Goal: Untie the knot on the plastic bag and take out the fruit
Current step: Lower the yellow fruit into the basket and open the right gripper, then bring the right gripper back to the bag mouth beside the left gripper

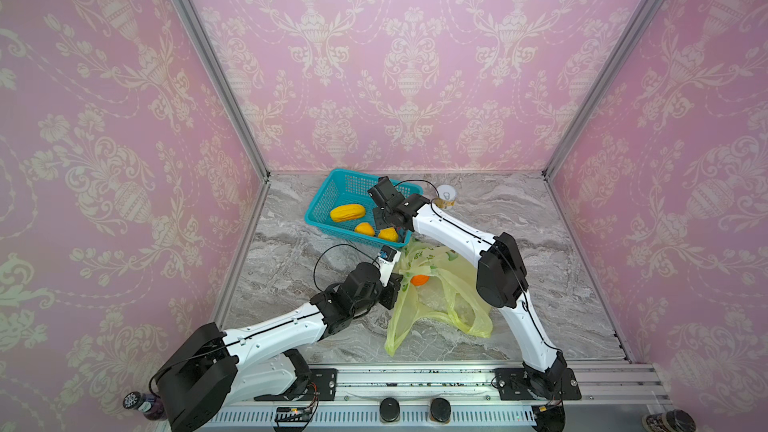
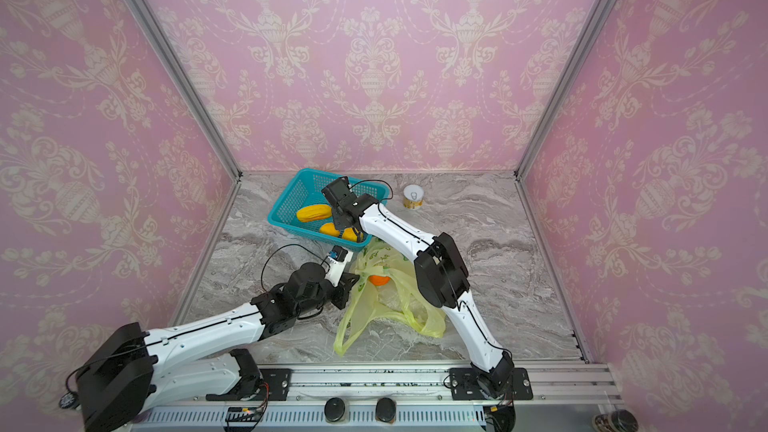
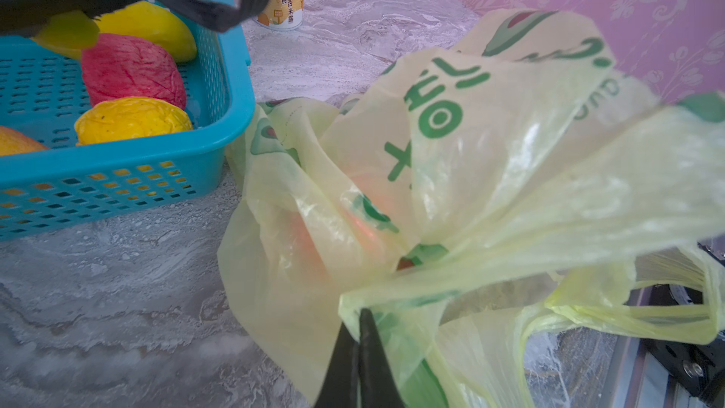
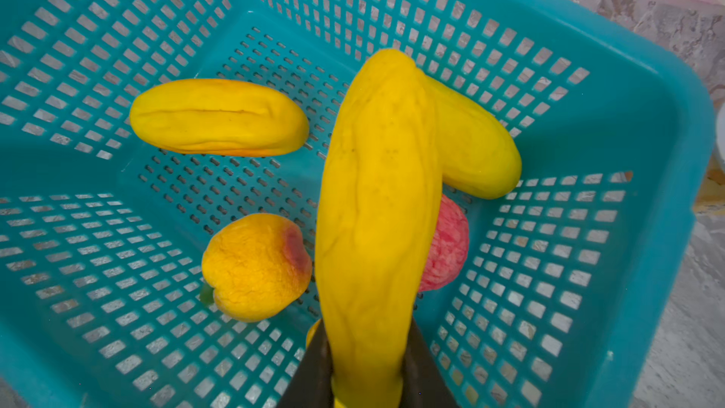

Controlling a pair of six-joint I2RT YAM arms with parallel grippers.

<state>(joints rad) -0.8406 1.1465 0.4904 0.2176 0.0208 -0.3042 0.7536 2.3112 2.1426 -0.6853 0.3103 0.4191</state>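
The yellow-green plastic bag lies slack on the marble floor with an orange fruit inside. My left gripper is shut on a fold of the bag's rim and holds it up. The knot is out of view; a loop handle lies loose. My right gripper hangs over the teal basket, shut on a long yellow fruit. In the basket lie three yellow fruits, a pink-red one and an orange-yellow one.
The basket stands at the back left, right behind the bag. A small white-topped can stands to the right of it. Pink patterned walls close three sides.
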